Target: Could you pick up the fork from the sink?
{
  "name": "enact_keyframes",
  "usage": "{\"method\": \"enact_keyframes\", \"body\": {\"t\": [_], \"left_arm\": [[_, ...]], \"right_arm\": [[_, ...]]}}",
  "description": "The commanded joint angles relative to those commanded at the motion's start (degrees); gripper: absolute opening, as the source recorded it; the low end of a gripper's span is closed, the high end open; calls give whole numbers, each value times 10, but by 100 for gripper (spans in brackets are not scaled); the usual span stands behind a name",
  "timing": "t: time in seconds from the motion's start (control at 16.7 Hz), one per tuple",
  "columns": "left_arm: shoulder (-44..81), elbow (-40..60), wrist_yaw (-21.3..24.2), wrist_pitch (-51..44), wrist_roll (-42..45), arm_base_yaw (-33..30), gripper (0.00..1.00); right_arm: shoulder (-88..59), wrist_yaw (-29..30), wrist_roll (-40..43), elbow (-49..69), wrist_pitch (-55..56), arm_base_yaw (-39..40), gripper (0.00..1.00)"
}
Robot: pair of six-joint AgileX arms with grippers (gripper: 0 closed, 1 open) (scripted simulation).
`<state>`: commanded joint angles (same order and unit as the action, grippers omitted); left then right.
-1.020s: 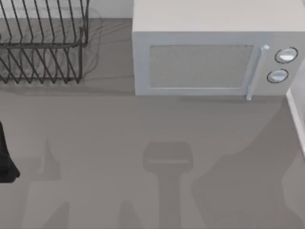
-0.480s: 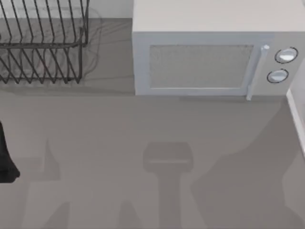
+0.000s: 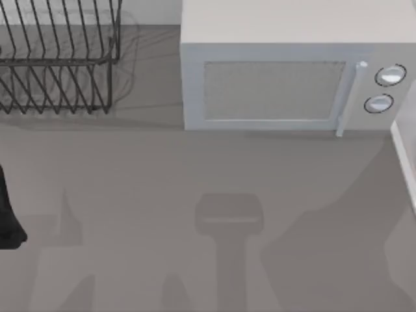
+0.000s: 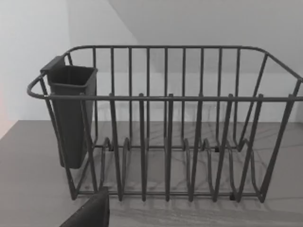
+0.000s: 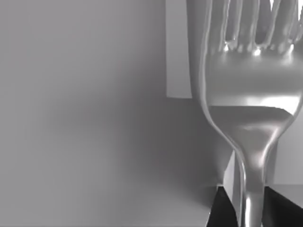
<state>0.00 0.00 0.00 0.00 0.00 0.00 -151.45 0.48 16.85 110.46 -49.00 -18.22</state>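
Fork: shiny silver, seen very close in right wrist view. Tines point up and out of shot, neck narrows down to a slim handle that runs between two dark shapes at the bottom edge. Those shapes look like the right gripper fingers, one on each side of the handle, so jaws appear narrow and closed on the handle. Contact itself is at the frame edge and partly cut off. Fork stands upright relative to the wrist camera. Behind it: pale grey blurred surfaces, nothing else clear enough to name.

Left arm: dark piece at the far left edge of top view, about mid-height, over the grey table. In left wrist view a dark corner of gripper body shows at the bottom. Jaw state: cannot tell.

Dish rack: dark wire, far left corner of the table in top view. Left wrist view faces it square on: upright wire dividers, rounded rim, standing on the table. Dark cutlery cup hangs on one end of the rack, hooked at the rim.

Microwave: light grey, at the far side of the table, centre to right, just beside the rack. Door closed, mesh window, vertical handle, two round knobs at its right end.

Table near side: bare grey, arm shadows across it.
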Motion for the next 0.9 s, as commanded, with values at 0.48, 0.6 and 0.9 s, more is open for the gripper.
{"method": "enact_keyframes", "body": {"t": [0.48,0.6,0.9], "left_arm": [[0,0,0,0,0,0,100],[0,0,0,0,0,0,100],[0,0,0,0,0,0,100]], "right_arm": [[42,-8,-6,61,-75,1,0],[59,-8,-5,103,-143,1,0],[101,-9,-5,193,-274,1,0]]}}
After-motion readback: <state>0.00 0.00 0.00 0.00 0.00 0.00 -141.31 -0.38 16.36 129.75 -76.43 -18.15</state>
